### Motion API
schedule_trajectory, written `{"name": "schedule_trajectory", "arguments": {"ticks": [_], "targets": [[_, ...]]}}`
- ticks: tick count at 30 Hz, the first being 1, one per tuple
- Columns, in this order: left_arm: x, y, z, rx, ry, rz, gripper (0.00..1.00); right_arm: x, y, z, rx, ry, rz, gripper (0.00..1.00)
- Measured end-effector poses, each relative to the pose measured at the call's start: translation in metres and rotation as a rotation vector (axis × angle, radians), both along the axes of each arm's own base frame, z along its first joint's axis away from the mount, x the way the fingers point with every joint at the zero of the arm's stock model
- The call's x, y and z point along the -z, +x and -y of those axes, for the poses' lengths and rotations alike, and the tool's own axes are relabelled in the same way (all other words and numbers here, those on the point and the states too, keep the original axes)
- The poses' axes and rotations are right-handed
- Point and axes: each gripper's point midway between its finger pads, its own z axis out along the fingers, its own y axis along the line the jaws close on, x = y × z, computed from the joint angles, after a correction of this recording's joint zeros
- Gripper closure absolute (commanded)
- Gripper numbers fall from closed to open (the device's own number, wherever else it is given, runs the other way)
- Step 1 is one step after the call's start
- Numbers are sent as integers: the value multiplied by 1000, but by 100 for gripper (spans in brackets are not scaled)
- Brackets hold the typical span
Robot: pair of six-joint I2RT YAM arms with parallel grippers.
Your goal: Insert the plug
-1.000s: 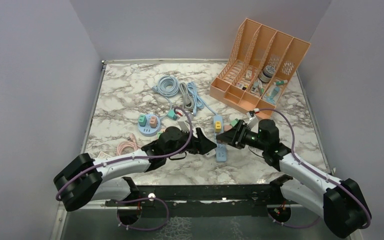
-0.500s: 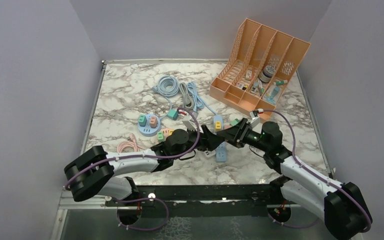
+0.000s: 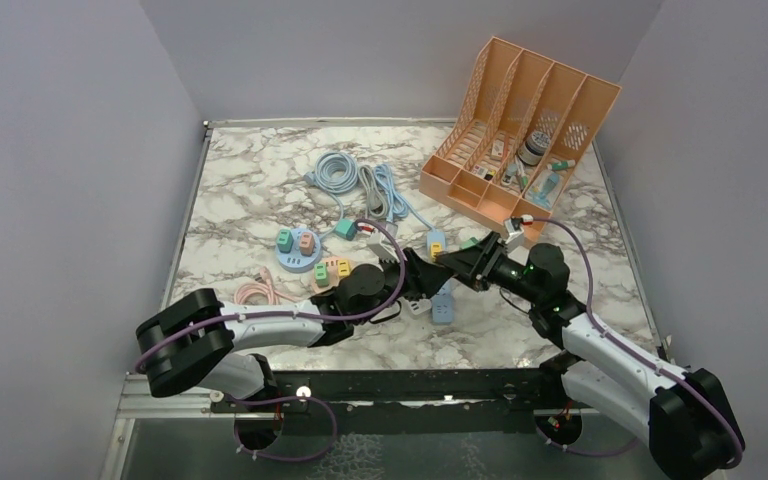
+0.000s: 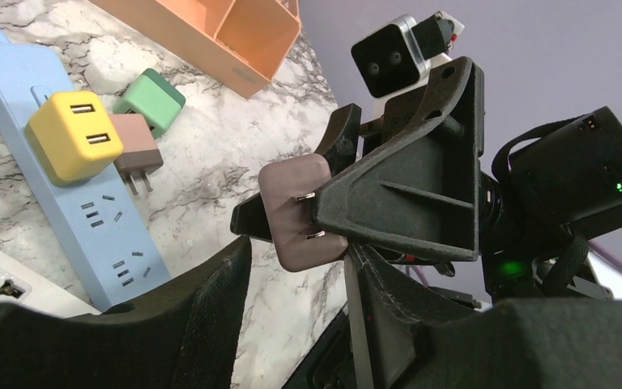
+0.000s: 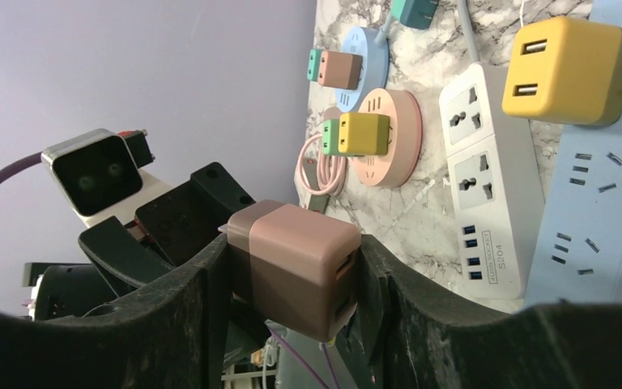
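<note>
**Right wrist view.** Found the mauve plug point(image 5: 291, 263) clamped on its two ends by the jaws of the right gripper point(image 5: 291, 279), up in the air over the worktop point(image 5: 405, 219) and near the blue power strip point(image 5: 607, 211). Saw a long side turned to this camera and the USB ports at the right-hand jaw, so placed the prongs at the left-hand jaw, with the left gripper point(image 5: 170, 219) just behind.

**Left wrist view.** Saw the two prongs facing this camera, with the plug at the tips of the left jaws. Noted a gap between those jaws, one tip on each side of the prong end. Could not tell whether touching the plug or only flanking it. Saw the power strip on the worktop below, with a yellow charger point(image 4: 73, 138) plugged in and free sockets next to it.

**Top view.** Found both grippers meeting tip to tip over the middle of the power strip point(image 3: 443, 308), with the plug hidden between them.

Judged the long axis of the plug as lying across the line from one gripper to the other. Judged the prongs as pointing toward the left wrist camera and not down at the strip. Judged therefore that insertion called first for turning the prongs down to the free sockets.
</note>
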Motion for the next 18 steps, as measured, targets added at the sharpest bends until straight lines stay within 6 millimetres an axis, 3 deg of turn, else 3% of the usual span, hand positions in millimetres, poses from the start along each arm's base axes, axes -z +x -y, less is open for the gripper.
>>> {"name": "schedule_trajectory", "arguments": {"ticks": [4,9,12,15,18], "targets": [[-4,2,2,-15,-25,2,63,-4,2,1,9,10,11,64],[-9,2,4,-19,-45,9,83,-6,4,1,12,13,22,60],[-9,3,4,-22,-45,13,88,-5,4,2,15,12,21,51],[-10,3,4,-22,-48,18,89,-6,5,2,17,8,26,36],[-14,7,1,-43,-61,25,89,-13,3,2,11,10,43,27]]}}
